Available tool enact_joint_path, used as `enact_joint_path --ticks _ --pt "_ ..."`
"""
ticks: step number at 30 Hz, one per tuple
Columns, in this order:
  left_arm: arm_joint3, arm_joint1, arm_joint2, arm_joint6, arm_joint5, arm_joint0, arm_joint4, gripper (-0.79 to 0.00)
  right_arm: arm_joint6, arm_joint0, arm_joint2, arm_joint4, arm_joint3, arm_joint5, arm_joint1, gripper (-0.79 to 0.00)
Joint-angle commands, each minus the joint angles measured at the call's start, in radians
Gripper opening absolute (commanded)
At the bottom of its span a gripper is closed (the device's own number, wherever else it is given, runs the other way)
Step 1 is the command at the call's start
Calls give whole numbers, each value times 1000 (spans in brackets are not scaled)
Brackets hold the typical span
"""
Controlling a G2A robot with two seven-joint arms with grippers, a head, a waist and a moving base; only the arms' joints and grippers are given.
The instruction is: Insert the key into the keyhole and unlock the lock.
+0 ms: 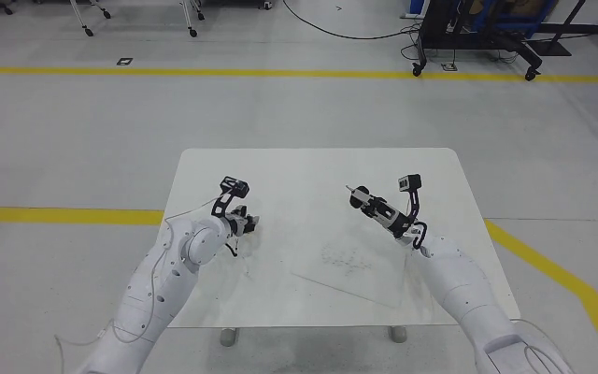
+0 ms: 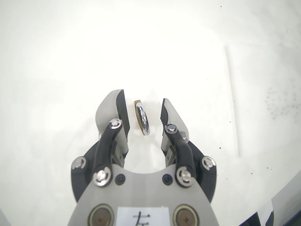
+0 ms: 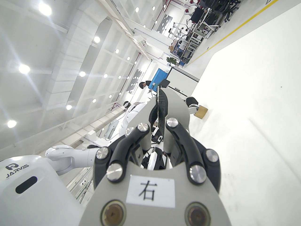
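A small brass padlock with a chrome shackle stands on edge on the white table. My left gripper is open around it, one finger on each side, with a small gap to each pad. In the top view the left gripper is low over the table's left half. My right gripper is held above the table's right half, shut, with a thin silver key sticking out of its tip. In the right wrist view the shut right gripper points out across the room.
The tabletop has grey scuff marks near the middle front and a faint taped sheet edge. Around the table is open floor with yellow lines.
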Motion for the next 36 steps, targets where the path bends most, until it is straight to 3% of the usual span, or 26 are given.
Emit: enact_joint_path --ticks 1,2,12,18,22,26,33,36 --pt "0 -1 1 -6 0 0 -1 -705 0 0 0 0 0 0 0 -785" --pt "0 -1 1 -7 -1 0 -1 -785 0 0 0 0 0 0 0 -785" --pt "-12 0 -3 -37 -14 2 -9 -785 0 0 0 0 0 0 0 -785" --pt "-50 -5 -55 82 -10 15 -141 -785 0 0 0 0 0 0 0 -785" --pt "-103 -12 -103 196 -35 44 -332 -785 0 0 0 0 0 0 0 -785" --pt "-131 -24 -155 280 -54 77 -625 -785 0 0 0 0 0 0 0 -785" --pt "-132 -25 -157 275 -51 79 -656 -785 0 0 0 0 0 0 0 -785" --pt "-115 -40 -157 251 -13 89 -916 -785 0 0 0 0 0 0 0 -785"
